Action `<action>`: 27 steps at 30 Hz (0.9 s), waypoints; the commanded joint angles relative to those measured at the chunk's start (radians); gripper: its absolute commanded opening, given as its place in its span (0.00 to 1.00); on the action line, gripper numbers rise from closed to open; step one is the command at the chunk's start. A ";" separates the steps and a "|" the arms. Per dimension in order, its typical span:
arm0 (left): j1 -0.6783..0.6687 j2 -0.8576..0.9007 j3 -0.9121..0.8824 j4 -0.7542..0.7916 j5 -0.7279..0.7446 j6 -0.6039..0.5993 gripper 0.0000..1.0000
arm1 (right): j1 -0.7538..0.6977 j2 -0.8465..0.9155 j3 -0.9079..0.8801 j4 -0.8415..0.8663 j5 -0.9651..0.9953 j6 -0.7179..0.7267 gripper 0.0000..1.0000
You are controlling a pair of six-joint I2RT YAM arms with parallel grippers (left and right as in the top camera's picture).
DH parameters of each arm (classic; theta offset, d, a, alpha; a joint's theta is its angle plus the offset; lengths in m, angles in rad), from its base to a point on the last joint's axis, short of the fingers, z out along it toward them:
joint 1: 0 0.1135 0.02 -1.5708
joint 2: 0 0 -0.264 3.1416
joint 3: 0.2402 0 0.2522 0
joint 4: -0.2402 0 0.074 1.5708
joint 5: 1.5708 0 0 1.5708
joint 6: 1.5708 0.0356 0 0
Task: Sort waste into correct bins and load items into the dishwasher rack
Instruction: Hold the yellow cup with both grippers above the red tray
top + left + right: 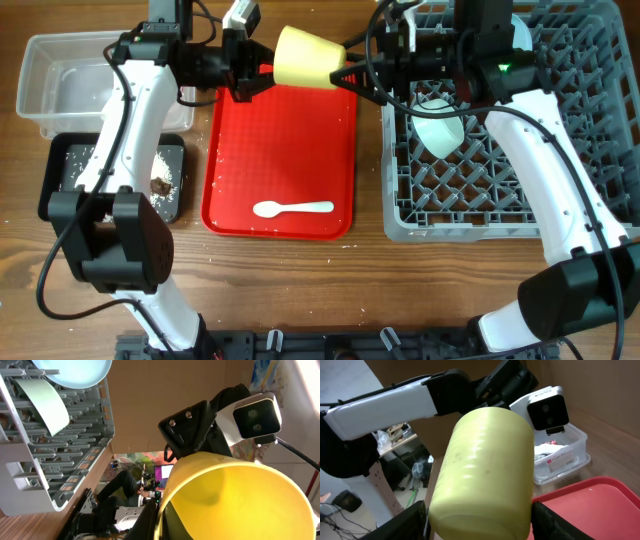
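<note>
you are holding the yellow cup [305, 57] aloft: left gripper [246, 78] pinching its rim, right gripper [352, 78] straddling it, clamp unclear. plate [75, 370] is sitting racked; spoon [292, 208] is waiting.

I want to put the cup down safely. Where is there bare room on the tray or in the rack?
The red tray is bare between the cup and the spoon. The rack has open pegs on the near side of the mint bowl. Crowded: the tray's far end, where the left gripper and right gripper meet at the cup.
</note>
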 commanded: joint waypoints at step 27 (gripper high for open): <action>-0.006 -0.026 0.011 0.003 0.017 -0.002 0.04 | 0.098 0.010 -0.004 0.006 0.029 -0.018 0.74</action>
